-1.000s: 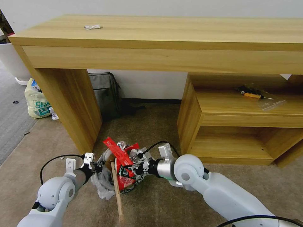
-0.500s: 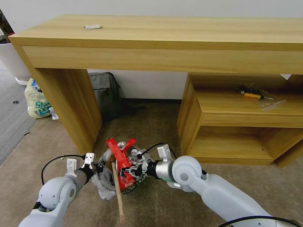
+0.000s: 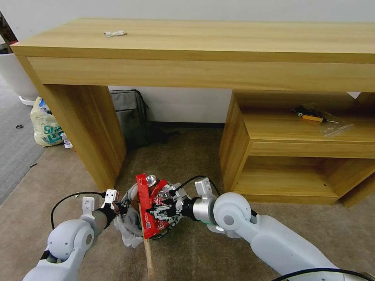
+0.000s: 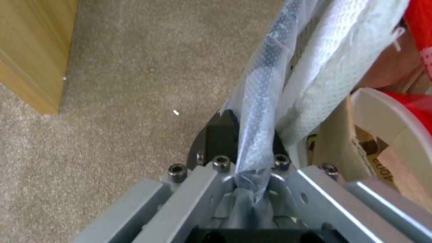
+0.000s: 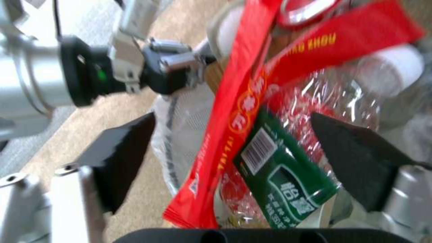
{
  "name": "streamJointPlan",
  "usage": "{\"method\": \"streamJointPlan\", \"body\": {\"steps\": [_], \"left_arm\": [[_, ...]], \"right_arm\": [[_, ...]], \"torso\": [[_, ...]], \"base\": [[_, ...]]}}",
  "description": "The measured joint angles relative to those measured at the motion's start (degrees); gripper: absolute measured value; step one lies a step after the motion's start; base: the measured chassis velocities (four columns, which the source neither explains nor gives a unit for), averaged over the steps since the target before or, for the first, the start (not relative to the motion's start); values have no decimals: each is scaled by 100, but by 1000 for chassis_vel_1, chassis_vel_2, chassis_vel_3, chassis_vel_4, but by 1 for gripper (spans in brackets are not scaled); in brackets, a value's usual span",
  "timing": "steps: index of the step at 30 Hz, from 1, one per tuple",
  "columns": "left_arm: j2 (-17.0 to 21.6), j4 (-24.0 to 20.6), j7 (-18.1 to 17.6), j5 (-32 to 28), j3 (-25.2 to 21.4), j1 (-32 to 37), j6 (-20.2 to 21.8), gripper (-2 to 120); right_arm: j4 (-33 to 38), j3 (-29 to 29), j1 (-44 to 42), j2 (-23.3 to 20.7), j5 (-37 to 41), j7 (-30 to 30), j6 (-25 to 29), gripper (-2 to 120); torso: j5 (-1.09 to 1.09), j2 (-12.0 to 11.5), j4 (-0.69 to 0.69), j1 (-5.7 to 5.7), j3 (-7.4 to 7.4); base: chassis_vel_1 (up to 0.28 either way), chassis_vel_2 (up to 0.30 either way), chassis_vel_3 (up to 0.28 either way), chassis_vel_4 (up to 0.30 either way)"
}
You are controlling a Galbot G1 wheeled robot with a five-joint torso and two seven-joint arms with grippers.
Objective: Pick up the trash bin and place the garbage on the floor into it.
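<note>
1. Red wrapper (image 3: 145,207) sits between the right gripper (image 3: 162,210)'s spread pads (image 5: 121,155), nothing clamped; robot should let it drop w/o snagging, then back out straight.
2. Left gripper (image 3: 117,208) is clenched on the trash bin (image 3: 131,228)'s bag liner (image 4: 261,111), bin held above the carpet (image 3: 195,249); should keep it level.
3. Print: barcode on green wrapper (image 5: 281,168); red strip's lettering partly legible.
4. Wooden desk (image 3: 203,54) behind.

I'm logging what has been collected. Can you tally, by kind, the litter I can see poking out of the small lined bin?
Told apart at the top of the trash bin:
red wrappers: 2
green packet: 1
wooden stick: 1
can: 1
bottle: 1
Total: 6; anything deeper is hidden.
</note>
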Motion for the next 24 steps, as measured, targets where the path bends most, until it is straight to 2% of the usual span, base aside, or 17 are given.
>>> {"method": "streamJointPlan", "body": {"steps": [2,7,14,22,24], "left_arm": [[-3,0,1,1,-5,11,0,0],[-4,-8,2,2,-15,15,0,0],[-36,2,-1,1,-37,5,0,0],[-76,-77,-10,10,-290,170,0,0],[-119,-115,-19,12,-360,213,0,0]], "right_arm": [[139,105,-43,-42,0,-5,1,99],[336,342,-152,-129,-46,-17,2,100],[603,731,-388,-298,-527,-9,234,100],[620,946,-619,-271,-1379,-186,1044,100],[512,993,-769,-268,-2006,-302,1550,100]], "torso": [[0,0,0,0,0],[0,0,0,0,0],[0,0,-1,0,0],[0,0,2,0,0],[0,0,0,0,0]], "base": [[0,0,0,0],[0,0,0,0],[0,0,0,0],[0,0,0,0],[0,0,0,0]]}}
